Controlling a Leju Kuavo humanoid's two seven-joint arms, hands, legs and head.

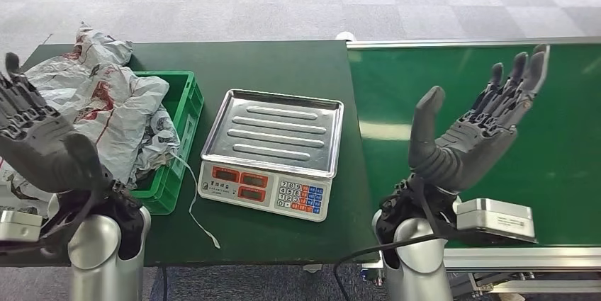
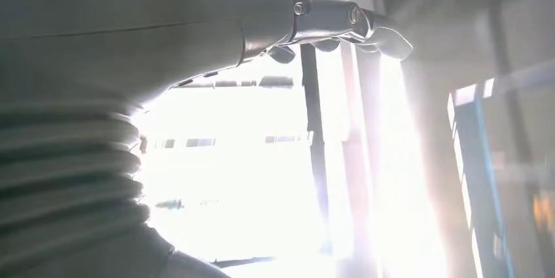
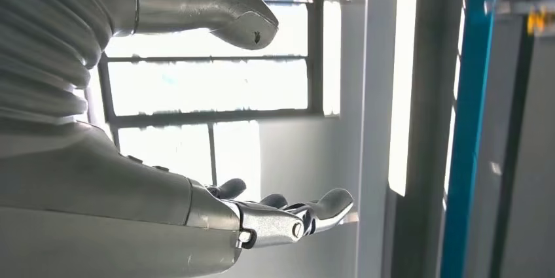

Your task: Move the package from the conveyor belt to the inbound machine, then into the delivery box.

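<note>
Both hands are raised with palms up and fingers spread, holding nothing. My right hand (image 1: pixel 475 127) hovers over the near left part of the green conveyor belt (image 1: pixel 560 152). My left hand (image 1: pixel 42 138) is in front of the green delivery box (image 1: pixel 186 113), which is heaped with crumpled white and grey plastic packages (image 1: pixel 99 99). The inbound machine, a scale with a bare steel tray (image 1: pixel 273 131), stands between the hands. Against bright windows, the right hand (image 3: pixel 131 160) shows thumb and fingers (image 3: pixel 294 216) far apart; the left hand (image 2: pixel 131 62) shows extended fingers (image 2: pixel 353 23).
The dark green table (image 1: pixel 283 60) carries the box and the scale, with its keypad (image 1: pixel 301 196) facing me. A thin white cord (image 1: pixel 198 212) trails from the box across the table front. The belt's silver rail (image 1: pixel 496 42) runs along the far edge.
</note>
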